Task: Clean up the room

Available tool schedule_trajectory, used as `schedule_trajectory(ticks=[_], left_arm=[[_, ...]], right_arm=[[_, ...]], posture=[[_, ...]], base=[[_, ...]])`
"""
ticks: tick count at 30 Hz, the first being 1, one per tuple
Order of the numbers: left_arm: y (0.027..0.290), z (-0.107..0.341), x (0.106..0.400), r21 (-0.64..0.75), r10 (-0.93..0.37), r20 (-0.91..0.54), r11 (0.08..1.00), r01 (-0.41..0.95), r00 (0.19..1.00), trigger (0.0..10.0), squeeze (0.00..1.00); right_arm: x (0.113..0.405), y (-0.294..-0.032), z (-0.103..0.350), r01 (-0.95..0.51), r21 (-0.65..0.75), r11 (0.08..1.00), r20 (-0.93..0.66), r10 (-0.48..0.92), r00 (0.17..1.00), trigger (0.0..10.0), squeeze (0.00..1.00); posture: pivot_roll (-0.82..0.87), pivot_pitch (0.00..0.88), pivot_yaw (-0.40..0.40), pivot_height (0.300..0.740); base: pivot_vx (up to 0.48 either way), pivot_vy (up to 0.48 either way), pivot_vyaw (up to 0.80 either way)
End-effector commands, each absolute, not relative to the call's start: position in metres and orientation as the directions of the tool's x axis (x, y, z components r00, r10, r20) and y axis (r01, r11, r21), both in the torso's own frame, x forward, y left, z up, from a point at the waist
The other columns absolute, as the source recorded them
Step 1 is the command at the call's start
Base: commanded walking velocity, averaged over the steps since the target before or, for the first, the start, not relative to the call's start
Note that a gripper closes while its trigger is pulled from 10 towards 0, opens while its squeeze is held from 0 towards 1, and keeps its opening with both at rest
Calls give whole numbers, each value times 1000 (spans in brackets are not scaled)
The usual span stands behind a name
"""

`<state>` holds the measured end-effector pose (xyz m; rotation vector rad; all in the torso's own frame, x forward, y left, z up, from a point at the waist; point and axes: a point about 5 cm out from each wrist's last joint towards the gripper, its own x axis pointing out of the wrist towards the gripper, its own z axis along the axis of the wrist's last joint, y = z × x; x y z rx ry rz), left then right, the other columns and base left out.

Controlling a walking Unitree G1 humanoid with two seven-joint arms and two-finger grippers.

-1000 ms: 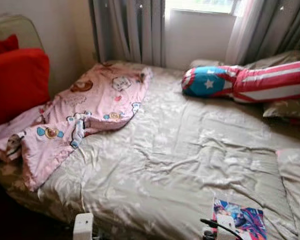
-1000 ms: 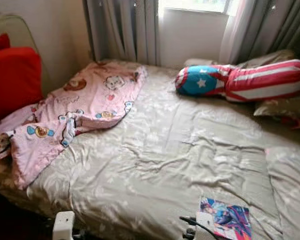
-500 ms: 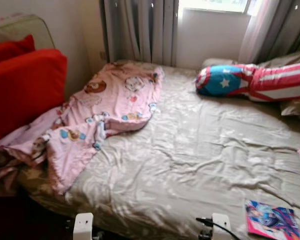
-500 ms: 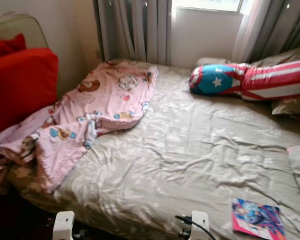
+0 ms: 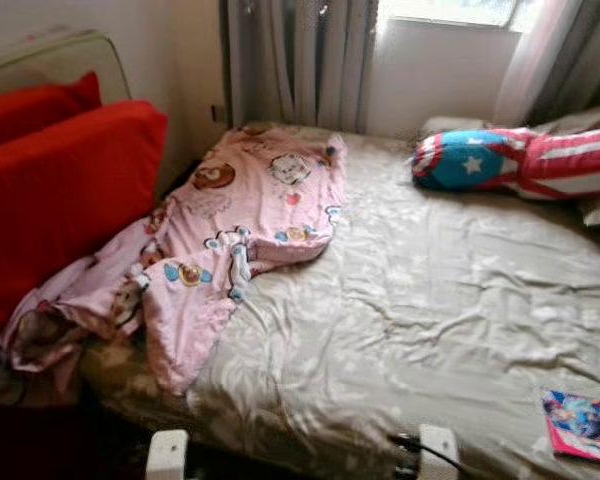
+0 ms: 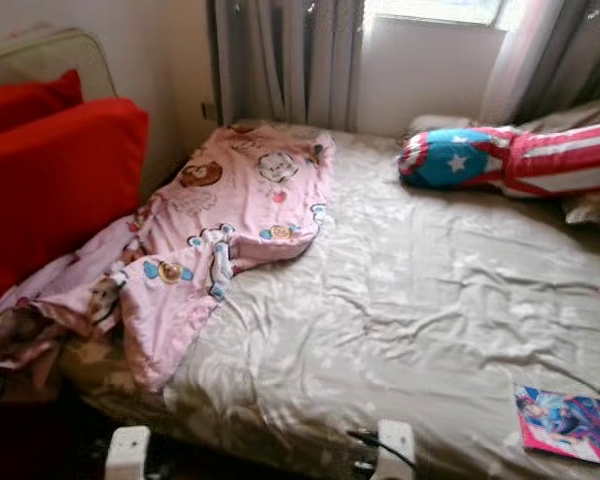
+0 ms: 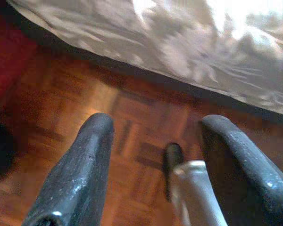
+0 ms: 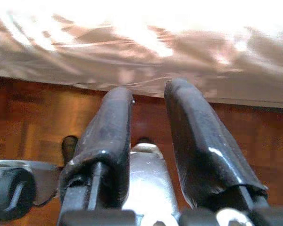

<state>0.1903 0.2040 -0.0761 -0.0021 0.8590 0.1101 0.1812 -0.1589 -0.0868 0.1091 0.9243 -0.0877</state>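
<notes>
Facing the bed with the wrinkled beige quilted cover. Crumpled pink cartoon-print blanket lies on its left part, one end spilling over the near-left edge beside the big red cushion. Blue, red and white striped star-print bolster pillow sits at the far right, near the grey curtains. Colourful glossy magazine lies flat at the near-right edge. My left gripper hangs over the brown parquet floor, fingers spread wide, holding nothing. My right gripper hangs by the bed edge, fingers slightly apart, empty.
</notes>
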Motion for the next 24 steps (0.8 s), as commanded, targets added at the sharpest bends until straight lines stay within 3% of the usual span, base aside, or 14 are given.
schedule_trajectory(ticks=[1, 3, 12, 24], left_arm=[[196, -79, 188, 25, 77, -766, 996, -90, 638, 10000, 0], [196, -79, 187, 25, 77, -767, 996, -90, 637, 10000, 0], [197, -80, 186, 26, 78, -768, 996, -90, 636, 10000, 0], [195, -81, 183, 28, 77, -768, 996, -87, 636, 10000, 0]], right_arm=[[178, -162, -88, 134, 40, 990, -810, -47, 585, 10000, 0], [179, -158, -88, 132, 43, 990, -809, -43, 587, 10000, 0], [165, -191, -91, 159, 15, 987, -812, -81, 578, 10000, 0], [162, -186, -93, 142, 18, 990, -820, -67, 569, 10000, 0]], posture=[[-27, 0, -15, 740], [-27, 0, -14, 740], [-26, 0, -13, 740], [-25, 0, -14, 740]], base=[[0, 480, 0], [0, 480, 0], [0, 480, 0], [0, 0, 0]])
